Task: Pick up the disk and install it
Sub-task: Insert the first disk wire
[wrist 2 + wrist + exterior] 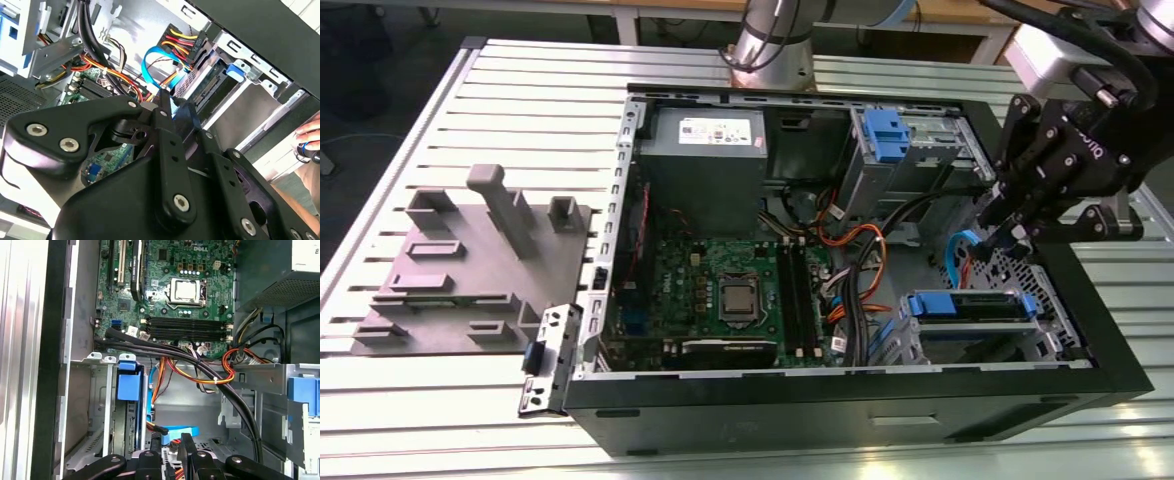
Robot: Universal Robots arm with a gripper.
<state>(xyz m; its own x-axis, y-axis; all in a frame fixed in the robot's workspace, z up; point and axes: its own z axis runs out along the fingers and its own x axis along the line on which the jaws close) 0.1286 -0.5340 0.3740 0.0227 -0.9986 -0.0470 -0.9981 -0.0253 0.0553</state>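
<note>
Exterior high, oblique; wrist views close inside computer case (1107, 370).

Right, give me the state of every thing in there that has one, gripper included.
Black tower computer case, lying on its side, side panel off, interior open.
Flat silver disk with blue rails, seated in its metal bay, apart from the gripper.
Square silver processor on the green motherboard, uncovered, no cooler on it.
Black gripper, hanging over the case's interior, near the disk's bay.
</note>
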